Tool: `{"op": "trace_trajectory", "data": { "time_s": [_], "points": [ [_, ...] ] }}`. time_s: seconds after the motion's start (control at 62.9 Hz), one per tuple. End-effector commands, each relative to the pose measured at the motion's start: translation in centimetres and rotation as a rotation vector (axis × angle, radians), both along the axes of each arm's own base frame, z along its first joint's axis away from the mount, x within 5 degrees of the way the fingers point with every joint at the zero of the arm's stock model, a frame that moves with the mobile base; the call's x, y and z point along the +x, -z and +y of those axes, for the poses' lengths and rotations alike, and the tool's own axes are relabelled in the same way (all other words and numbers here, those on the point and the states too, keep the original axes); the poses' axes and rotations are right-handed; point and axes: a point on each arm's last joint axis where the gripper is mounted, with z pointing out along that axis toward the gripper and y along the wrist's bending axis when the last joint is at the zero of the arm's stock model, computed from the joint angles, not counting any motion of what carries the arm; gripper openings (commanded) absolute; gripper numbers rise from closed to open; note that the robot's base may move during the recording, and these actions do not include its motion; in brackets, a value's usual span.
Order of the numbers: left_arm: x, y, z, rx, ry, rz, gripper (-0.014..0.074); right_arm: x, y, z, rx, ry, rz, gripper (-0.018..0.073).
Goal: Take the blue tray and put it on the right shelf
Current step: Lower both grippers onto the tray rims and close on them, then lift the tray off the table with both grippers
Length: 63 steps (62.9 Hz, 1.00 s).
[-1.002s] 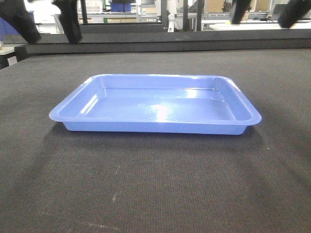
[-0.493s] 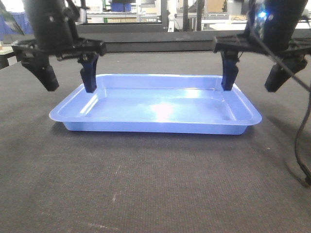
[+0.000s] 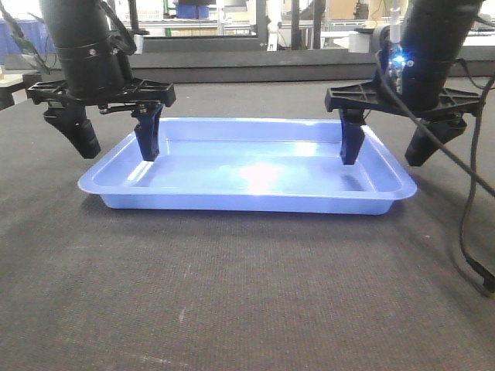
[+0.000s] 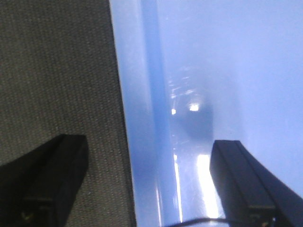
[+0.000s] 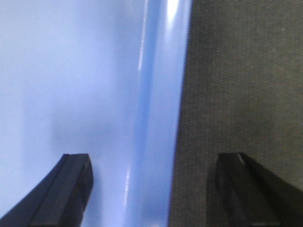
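The blue tray (image 3: 247, 166) lies flat on the dark mat, shallow and glossy. My left gripper (image 3: 114, 145) is open and straddles the tray's left rim (image 4: 137, 118), one finger inside the tray and one outside over the mat. My right gripper (image 3: 384, 151) is open too and straddles the right rim (image 5: 161, 94) in the same way. In both wrist views the rim runs up between the fingertips, which stand apart from it. The right shelf is out of view.
The dark textured mat (image 3: 232, 294) covers the table on all sides of the tray. A black cable (image 3: 472, 224) hangs from the right arm at the right edge. A raised dark ledge (image 3: 247, 66) runs behind the table, with workshop clutter beyond.
Both arms have come down from the top of the picture. Their open fingers now reach lower, on either side of the tray's two end rims. The tray has not moved.
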Motion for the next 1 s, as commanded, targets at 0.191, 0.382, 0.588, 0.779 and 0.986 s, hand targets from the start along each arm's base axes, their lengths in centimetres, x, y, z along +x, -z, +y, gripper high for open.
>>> {"op": "trace_trajectory", "data": {
  "time_s": [0.191,0.382,0.588,0.779,0.986],
  "points": [
    [-0.3,-3.6,-0.2,-0.065,-0.02,-0.098,0.0434,0.4,-1.9,0.7,0.01,-0.028,-0.092,0.0623],
    [-0.3,-3.6,-0.2,-0.083,-0.038,-0.088,0.0434,0.4,-1.9,0.7,0.01,-0.028,-0.093,0.0607],
    [-0.2,-2.0,-0.3,-0.068,-0.041,-0.014,0.0433,0.4,-1.9,0.7,0.008,-0.028,-0.085,0.0397],
    [0.0,-1.0,-0.4,-0.058,-0.042,0.016,0.0346,0.2,-1.9,0.6,0.004,-0.028,-0.07,0.0164],
    [0.3,-2.4,-0.6,-0.069,-0.038,-0.01,-0.0067,-0.2,-3.1,0.5,0.01,-0.028,-0.094,0.0057]
  ]
}}
